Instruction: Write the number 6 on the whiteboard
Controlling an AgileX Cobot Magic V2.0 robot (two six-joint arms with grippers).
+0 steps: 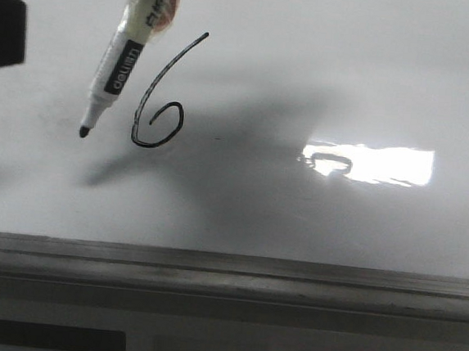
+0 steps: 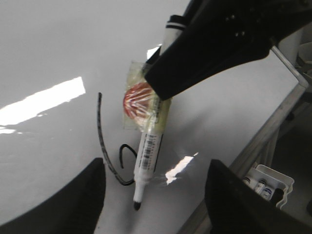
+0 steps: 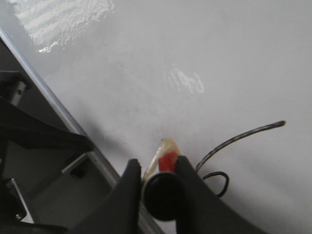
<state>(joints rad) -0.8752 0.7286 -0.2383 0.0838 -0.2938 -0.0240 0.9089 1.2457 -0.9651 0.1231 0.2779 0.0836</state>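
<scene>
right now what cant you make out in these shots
- Front view: the gripper holding the marker is cut off by the top edge.
- Left wrist view: the right gripper hides part of the marker's middle.
- Right wrist view: the right gripper covers part of the number 6.

Black number 6 [image 1: 159,103] on glossy white-grey whiteboard [image 1: 350,79]; grey ledge [image 1: 226,275]. Marker [image 1: 117,63]: white barrel, black label and tip, red patch under clear tape.

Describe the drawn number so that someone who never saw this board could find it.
Start from the big glossy whiteboard. Left of its bright glare patch, beside the marker tip, is the number 6. It is the only thin black line there: a long slanted stroke ending in a small curled loop.
</scene>
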